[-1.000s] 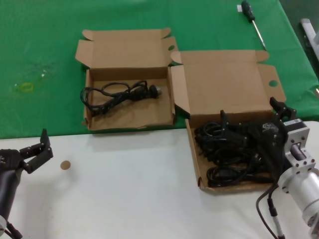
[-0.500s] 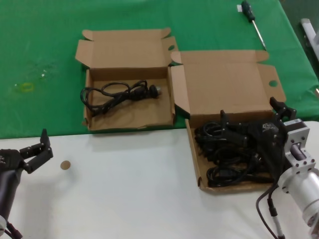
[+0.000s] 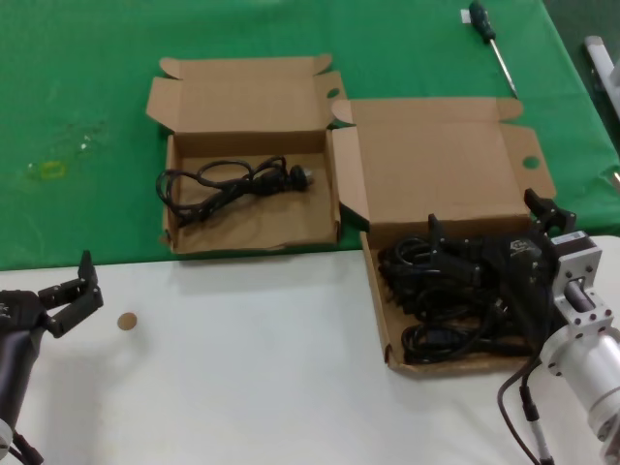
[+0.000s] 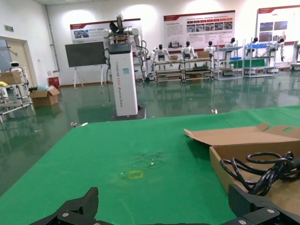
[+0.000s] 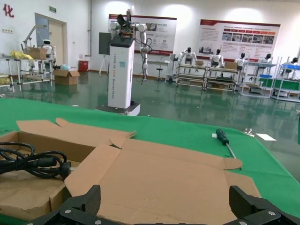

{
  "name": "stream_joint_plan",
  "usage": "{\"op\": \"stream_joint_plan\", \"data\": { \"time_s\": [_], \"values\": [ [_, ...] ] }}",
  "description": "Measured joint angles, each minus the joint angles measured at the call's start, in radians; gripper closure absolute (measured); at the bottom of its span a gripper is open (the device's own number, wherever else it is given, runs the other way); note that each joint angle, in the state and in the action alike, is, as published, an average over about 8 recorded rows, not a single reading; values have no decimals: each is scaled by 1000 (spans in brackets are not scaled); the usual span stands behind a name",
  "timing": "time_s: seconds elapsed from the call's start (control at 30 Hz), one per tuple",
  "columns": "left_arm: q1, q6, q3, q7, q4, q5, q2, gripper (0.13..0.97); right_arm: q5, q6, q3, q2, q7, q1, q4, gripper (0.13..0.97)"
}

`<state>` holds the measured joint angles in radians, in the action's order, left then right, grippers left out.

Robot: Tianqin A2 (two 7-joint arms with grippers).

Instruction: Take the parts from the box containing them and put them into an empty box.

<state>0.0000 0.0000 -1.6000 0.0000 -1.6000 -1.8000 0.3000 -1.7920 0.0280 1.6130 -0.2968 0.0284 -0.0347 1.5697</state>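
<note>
right gripper (image 3: 489,254) spread open over the tangled black power cords (image 3: 450,300) piled in the larger box (image 3: 380,315) | left gripper (image 3: 73,291) parked open above white table (image 3: 252,368) | one looped cord (image 3: 228,182) is laid in the smaller box (image 3: 252,232)

I see even, bright overhead light. Ceiling lamps glare off the glossy hall floor (image 5: 187,101) in both wrist views. Soft shadows sit under the box flaps; the white table (image 3: 252,368) looks slightly washed out.
</note>
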Motion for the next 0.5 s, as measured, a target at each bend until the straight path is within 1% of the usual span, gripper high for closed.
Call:
{"op": "stream_joint_plan", "data": {
  "time_s": [0.5],
  "values": [
    [0, 0, 0, 0, 0, 0, 0, 132, 0, 0, 0, 0, 0, 0, 0, 129]
  ]
}}
